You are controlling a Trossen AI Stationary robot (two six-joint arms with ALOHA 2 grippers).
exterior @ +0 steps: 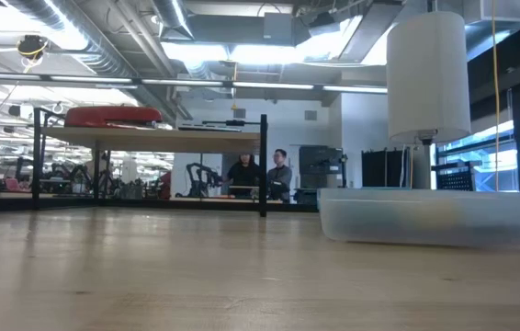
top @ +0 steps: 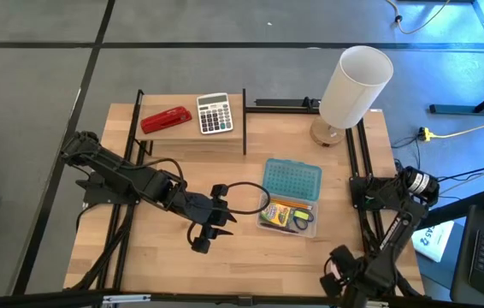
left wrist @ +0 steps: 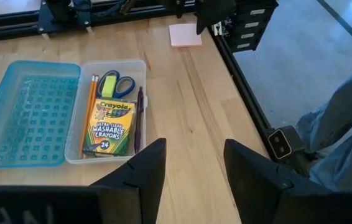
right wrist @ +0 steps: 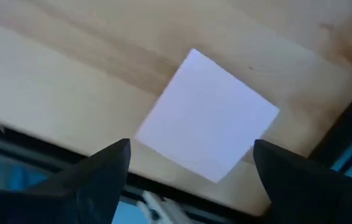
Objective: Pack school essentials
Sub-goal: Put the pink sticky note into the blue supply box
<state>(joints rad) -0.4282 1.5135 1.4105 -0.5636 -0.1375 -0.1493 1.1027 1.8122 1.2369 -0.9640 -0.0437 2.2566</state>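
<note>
While both tools point(left wrist: 194, 165) point(right wrist: 188, 165) gape empty, the case point(left wrist: 137, 67) holds one crayon box point(left wrist: 109, 127) — two pencils point(left wrist: 88, 112).

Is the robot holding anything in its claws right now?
No, both are empty. The left claw hangs open over bare table. The right claw is open above the pink note pad.

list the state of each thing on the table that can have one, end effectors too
pencil case: open, blue lid laid flat beside it
crayon box: closed, lying flat in the case
scissors: blades shut, in the case
pink note pad: flat on the table, outside the case
left end effector: open, empty, above the table
right end effector: open, empty, over the note pad
</note>
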